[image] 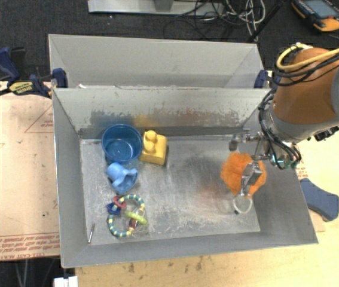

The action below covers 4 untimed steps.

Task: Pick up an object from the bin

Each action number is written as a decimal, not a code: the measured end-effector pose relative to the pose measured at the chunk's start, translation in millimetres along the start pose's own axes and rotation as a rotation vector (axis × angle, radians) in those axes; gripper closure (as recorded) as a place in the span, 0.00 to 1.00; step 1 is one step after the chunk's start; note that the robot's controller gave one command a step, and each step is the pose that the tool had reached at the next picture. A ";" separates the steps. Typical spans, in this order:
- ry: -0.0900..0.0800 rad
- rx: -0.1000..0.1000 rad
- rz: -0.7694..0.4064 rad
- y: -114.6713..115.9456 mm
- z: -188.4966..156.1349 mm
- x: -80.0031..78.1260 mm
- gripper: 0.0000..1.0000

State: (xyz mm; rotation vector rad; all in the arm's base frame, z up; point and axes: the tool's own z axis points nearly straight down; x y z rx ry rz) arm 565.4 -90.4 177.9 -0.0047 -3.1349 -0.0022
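1. The claw (245, 199) hangs low over the right part of the grey metal bin (175, 214), near its right wall and closer to the near edge than to the far wall. The arm carrying it comes in from the right over the bin's rim.
2. A soft-looking orange lump (235, 172) is at the claw's left side, touching it or overlapping it from this angle. It is a little farther into the bin than the claw's tip.
3. I cannot tell whether the claw is wide or narrow, or whether the orange lump is gripped or only beside it. The wrist and its cables are to the right of that spot, not over it.
4. The other things sit together on the left side of the bin, well apart from the claw, with bare grey floor between them and it.
5. A round blue plastic cup (121, 143) stands at the far left, open side up, against the foot of the far wall.
6. A yellow plastic block with a rounded knob on top (153, 147) is just right of the cup, touching it or nearly so.
7. A small light-blue plastic toy (121, 175) lies just on the near side of the cup.
8. A ring of multicoloured beads (126, 211) lies flat nearer than the toy.
9. A thin dark stick (91, 233) lies by the left wall, at the near left corner.
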 end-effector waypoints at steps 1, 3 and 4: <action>-0.008 0.001 -0.002 0.3 -4.4 -1.7 0.00; -0.009 -0.001 -0.082 -6.0 103.6 -38.0 1.00; -0.020 0.003 0.006 -21.1 -80.7 -42.1 1.00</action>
